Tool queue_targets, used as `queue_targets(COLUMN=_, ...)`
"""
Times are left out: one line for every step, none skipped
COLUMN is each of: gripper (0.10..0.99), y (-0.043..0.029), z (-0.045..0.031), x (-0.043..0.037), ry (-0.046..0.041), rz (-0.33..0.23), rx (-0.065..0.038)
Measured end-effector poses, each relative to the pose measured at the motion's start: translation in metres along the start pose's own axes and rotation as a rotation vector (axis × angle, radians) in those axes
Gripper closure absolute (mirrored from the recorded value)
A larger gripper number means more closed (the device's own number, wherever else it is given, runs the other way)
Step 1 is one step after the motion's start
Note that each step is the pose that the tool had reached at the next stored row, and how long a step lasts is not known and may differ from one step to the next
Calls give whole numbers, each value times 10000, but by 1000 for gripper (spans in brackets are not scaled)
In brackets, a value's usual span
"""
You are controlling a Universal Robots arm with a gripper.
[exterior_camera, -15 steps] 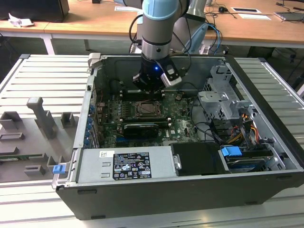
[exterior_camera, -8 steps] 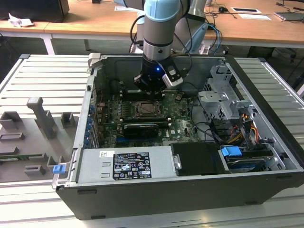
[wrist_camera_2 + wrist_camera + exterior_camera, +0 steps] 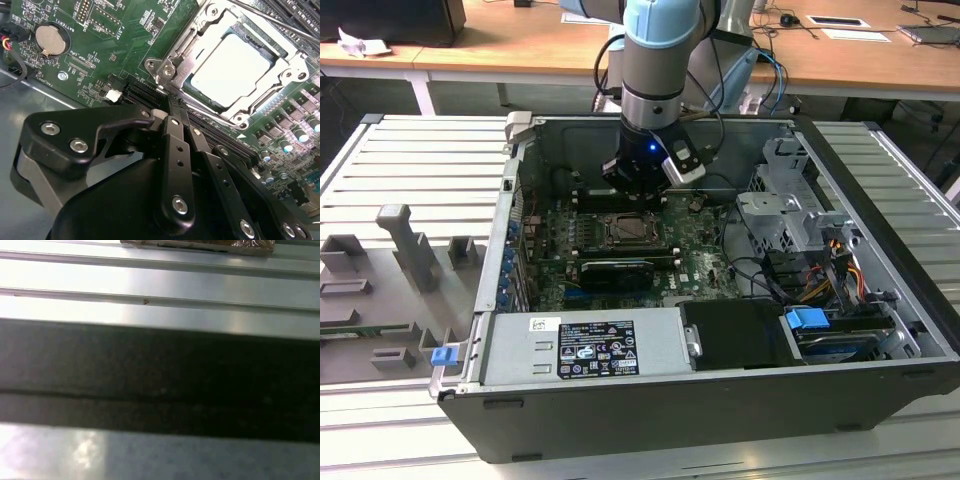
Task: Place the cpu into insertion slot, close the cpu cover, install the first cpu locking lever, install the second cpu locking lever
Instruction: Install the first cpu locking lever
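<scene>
A robot arm is reaching down into an open computer case point(image 3: 880, 340) that is lying on a ribbed metal table point(image 3: 410, 170), and its gripper point(image 3: 638, 178) is hovering low over the green motherboard point(image 3: 100, 50), just at the far edge of the processor socket as the exterior view shows it. In the second wrist view the cpu point(image 3: 231, 70) is already sitting inside the insertion slot point(image 3: 222, 107), its pale metal face showing through the cut-out of the cpu cover point(image 3: 210, 25), which is lying down flat over it. The black fingers point(image 3: 177, 125) are standing together with almost no gap, gripping nothing, and their tips are resting right by the corner of the socket frame, where a thin metal locking lever point(image 3: 265, 17) is running along the far side of the cover. Judging from this, the chip and cover steps are looking done and the lever work is in hand. The risk here is that the closed fingertips are sitting very close to the frame corner and to the long black memory slots point(image 3: 150, 92) just beside it: pressing down slightly off line could be scraping the board or the small parts near the socket instead of catching a lever. A springy lever could also be slipping off the narrow tips and snapping back up, leaving the cover unlatched. Loose cables point(image 3: 760, 270) on the exterior view's right are lying well apart from the gripper
</scene>
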State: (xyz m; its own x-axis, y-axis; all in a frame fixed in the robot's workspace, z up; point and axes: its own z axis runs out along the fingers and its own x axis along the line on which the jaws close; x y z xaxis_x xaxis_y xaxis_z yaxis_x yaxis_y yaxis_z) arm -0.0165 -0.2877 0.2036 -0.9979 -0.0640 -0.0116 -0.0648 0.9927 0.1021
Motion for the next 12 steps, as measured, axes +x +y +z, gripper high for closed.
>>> queue_targets(gripper=980, y=-1, z=3, x=-1, ry=-1, rz=-4, rx=3)
queue_targets(gripper=980, y=-1, z=3, x=-1, ry=0, rz=-6, rx=4)
queue_targets(gripper=980, y=-1, z=3, x=-1, ry=1, rz=-11, rx=4)
queue_targets(gripper=980, y=-1, z=3, x=-1, ry=1, rz=-14, rx=3)
queue_targets(gripper=980, y=0, z=2, x=-1, ry=1, rz=-19, rx=1)
queue_targets(gripper=980, y=0, z=0, x=-1, ry=1, rz=-21, rx=3)
queue_targets(gripper=980, y=0, z=-5, x=-1, ry=3, rz=-25, rx=5)
queue_targets(gripper=980, y=0, z=-6, x=-1, ry=2, rz=-26, rx=3)
queue_targets(gripper=980, y=1, z=-9, x=-1, ry=3, rz=-27, rx=2)
queue_targets(gripper=980, y=1, z=-10, x=-1, ry=2, rz=-28, rx=1)
queue_targets(gripper=980, y=1, z=-10, x=-1, ry=1, rz=-30, rx=0)
queue_targets(gripper=980, y=1, z=-12, x=-1, ry=2, rz=-31, rx=1)
